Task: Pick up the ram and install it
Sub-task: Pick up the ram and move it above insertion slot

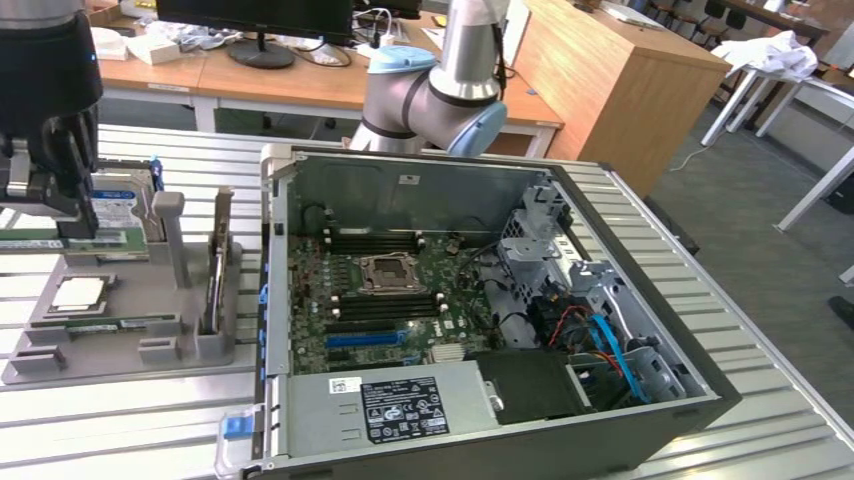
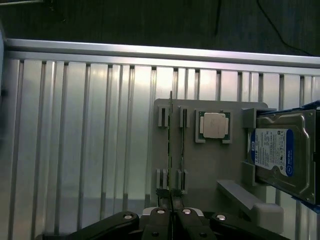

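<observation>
Grip: my gripper is clenched on the ram.
Risk: with this thin edge hold, it could tilt and snag the grey holder.

Lab with desks, monitor

The room was bright, and the light was even. The ribbed metal surface shone, and in the wrist view wide white glare ran along its strips. The floor past its edge looked almost black. Inside the computer case it was dimmer, with soft shadows. The jaws were dark, closed on the ram, a thin dark line.
</observation>
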Controlling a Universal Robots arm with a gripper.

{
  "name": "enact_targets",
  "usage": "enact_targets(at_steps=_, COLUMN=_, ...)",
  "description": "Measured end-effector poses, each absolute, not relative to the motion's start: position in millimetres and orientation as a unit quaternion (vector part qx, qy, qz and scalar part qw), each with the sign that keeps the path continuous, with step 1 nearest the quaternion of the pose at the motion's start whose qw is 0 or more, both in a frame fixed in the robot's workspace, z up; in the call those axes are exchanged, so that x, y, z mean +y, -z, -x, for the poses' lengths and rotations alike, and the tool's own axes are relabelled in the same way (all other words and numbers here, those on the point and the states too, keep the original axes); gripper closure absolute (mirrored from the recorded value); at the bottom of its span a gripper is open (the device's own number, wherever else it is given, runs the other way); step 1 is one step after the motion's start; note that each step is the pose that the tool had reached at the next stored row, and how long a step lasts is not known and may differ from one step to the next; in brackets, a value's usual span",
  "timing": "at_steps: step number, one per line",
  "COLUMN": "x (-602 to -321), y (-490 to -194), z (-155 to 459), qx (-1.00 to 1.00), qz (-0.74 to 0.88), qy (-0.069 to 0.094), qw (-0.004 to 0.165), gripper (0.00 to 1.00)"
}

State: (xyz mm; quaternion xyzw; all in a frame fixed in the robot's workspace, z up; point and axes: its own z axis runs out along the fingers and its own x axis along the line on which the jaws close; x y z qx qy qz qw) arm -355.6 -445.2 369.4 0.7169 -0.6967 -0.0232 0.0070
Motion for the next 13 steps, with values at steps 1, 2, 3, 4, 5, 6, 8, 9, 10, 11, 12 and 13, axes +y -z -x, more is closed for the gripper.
enact_targets(at_steps=1, x=-445.2, y=-370.9, z=355.5, qx=-0.697, qz=-0.717, qy=0.023, qw=0.007, gripper=0.89)
enact_targets(at_steps=2, x=-445.2, y=-372.5, z=355.5, qx=-0.697, qz=-0.717, qy=0.023, qw=0.007, gripper=0.89)
enact_targets(at_steps=3, x=-445.2, y=-374.0, z=355.5, qx=-0.697, qz=-0.717, qy=0.023, qw=0.007, gripper=0.89)
enact_targets(at_steps=4, x=-445.2, y=-375.5, z=355.5, qx=-0.697, qz=-0.717, qy=0.023, qw=0.007, gripper=0.89)
enact_targets(at_steps=5, x=-445.2, y=-377.0, z=355.5, qx=-0.697, qz=-0.717, qy=0.023, qw=0.007, gripper=0.89)
enact_targets(at_steps=6, x=-445.2, y=-378.5, z=355.5, qx=-0.697, qz=-0.717, qy=0.023, qw=0.007, gripper=0.89)
enact_targets(at_steps=8, x=-445.2, y=-381.6, z=355.4, qx=-0.697, qz=-0.717, qy=0.023, qw=0.007, gripper=0.89)
enact_targets(at_steps=9, x=-445.2, y=-385.1, z=355.4, qx=-0.697, qz=-0.717, qy=0.023, qw=0.007, gripper=0.89)
enact_targets(at_steps=10, x=-445.2, y=-386.6, z=355.4, qx=-0.697, qz=-0.717, qy=0.023, qw=0.007, gripper=0.89)
enact_targets(at_steps=11, x=-445.2, y=-389.6, z=355.4, qx=-0.697, qz=-0.717, qy=0.023, qw=0.007, gripper=0.89)
enact_targets(at_steps=12, x=-445.2, y=-391.0, z=355.4, qx=-0.697, qz=-0.717, qy=0.023, qw=0.007, gripper=0.89)
enact_targets(at_steps=13, x=-445.2, y=-392.2, z=355.4, qx=-0.697, qz=-0.717, qy=0.023, qw=0.007, gripper=0.89)
